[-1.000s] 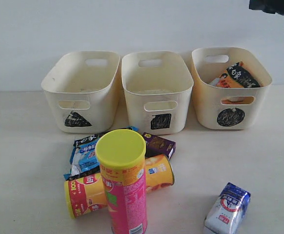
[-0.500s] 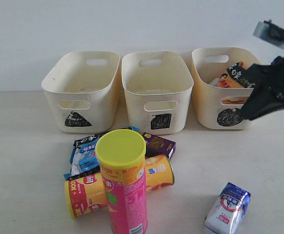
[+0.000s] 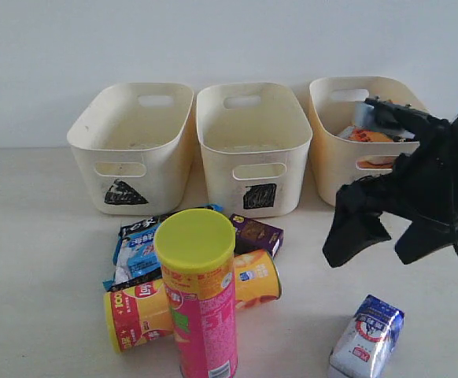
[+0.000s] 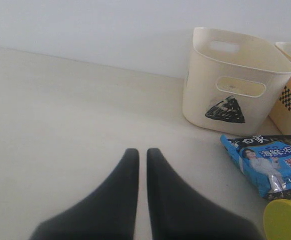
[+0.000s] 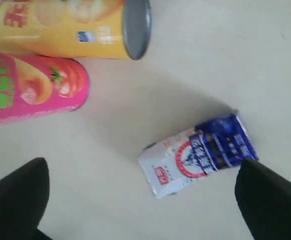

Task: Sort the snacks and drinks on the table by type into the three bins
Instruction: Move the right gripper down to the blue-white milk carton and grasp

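Small blue-and-white box carton (image 3: pixel 367 337), glossy coated card with folded ends, lies on its side on the pale beige matte worktop (image 3: pixel 40 276).

Right claw (image 3: pixel 378 253) hovers just above and behind the carton, black fingers spread wide, nothing held.

Wrist view: the carton's long axis runs nearly along the line joining the two fingers. Judged: needs a wrist turn to grip across the narrow faces. Right arm nearer.

Left claw (image 4: pixel 141 155) pressed shut, empty, well left of the carton.

Far behind the carton: cream plastic circle-marked bin (image 3: pixel 331 157).

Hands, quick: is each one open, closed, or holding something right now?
Left hand: closed, empty.
Right hand: open, empty, above the blue-and-white carton.
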`<move>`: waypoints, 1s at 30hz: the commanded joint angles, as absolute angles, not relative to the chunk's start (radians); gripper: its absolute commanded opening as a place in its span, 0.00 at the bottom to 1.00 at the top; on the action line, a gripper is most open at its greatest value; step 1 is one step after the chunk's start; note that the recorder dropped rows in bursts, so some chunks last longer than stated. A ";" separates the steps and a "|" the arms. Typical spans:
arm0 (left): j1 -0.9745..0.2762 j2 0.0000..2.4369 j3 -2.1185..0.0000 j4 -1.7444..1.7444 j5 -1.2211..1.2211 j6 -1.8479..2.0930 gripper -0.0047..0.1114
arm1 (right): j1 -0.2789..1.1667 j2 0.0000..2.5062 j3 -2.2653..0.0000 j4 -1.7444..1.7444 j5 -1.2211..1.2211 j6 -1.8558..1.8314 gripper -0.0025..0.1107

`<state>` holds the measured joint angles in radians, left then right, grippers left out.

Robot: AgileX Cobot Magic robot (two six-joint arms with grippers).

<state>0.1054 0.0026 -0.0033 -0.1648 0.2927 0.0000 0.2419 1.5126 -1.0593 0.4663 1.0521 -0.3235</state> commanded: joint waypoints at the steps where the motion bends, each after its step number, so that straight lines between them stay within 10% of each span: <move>1: 0.107 0.000 0.000 -0.173 0.289 0.000 0.08 | 0.312 1.499 -1.056 0.173 1.008 -0.009 0.83; 30: 0.107 0.000 0.000 -0.173 0.289 0.000 0.08 | 0.438 1.586 -0.637 0.179 0.380 0.544 0.83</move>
